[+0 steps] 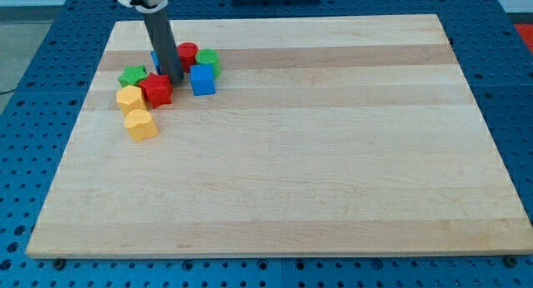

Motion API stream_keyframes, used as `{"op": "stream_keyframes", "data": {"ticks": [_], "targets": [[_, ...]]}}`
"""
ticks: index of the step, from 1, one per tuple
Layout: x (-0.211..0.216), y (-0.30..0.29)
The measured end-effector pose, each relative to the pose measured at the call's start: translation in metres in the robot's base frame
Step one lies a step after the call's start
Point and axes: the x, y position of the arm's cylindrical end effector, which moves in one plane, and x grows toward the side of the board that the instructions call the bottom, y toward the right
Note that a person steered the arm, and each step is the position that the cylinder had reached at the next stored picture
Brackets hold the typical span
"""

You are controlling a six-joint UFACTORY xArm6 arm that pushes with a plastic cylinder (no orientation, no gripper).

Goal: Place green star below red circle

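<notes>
The green star [132,75] lies at the board's upper left, on the left side of a tight cluster. The red circle [188,52] sits at the cluster's top, to the right of the rod. My tip [173,78] stands in the middle of the cluster, just below and left of the red circle, right of the green star, and touching or nearly touching a second red block [156,90]. The rod hides most of a blue block [155,60] behind it.
A green round block [207,61] sits right of the red circle and a blue cube [202,80] lies below it. Two yellow blocks [128,97] [141,124] lie below the green star. The wooden board [333,155] has blue perforated table around it.
</notes>
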Motion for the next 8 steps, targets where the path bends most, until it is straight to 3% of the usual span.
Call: {"op": "stream_keyframes", "data": {"ticks": [2, 4, 6, 8], "targets": [[0.000, -0.009], [0.024, 0.049], [-0.004, 0.038], [-0.005, -0.004]]}}
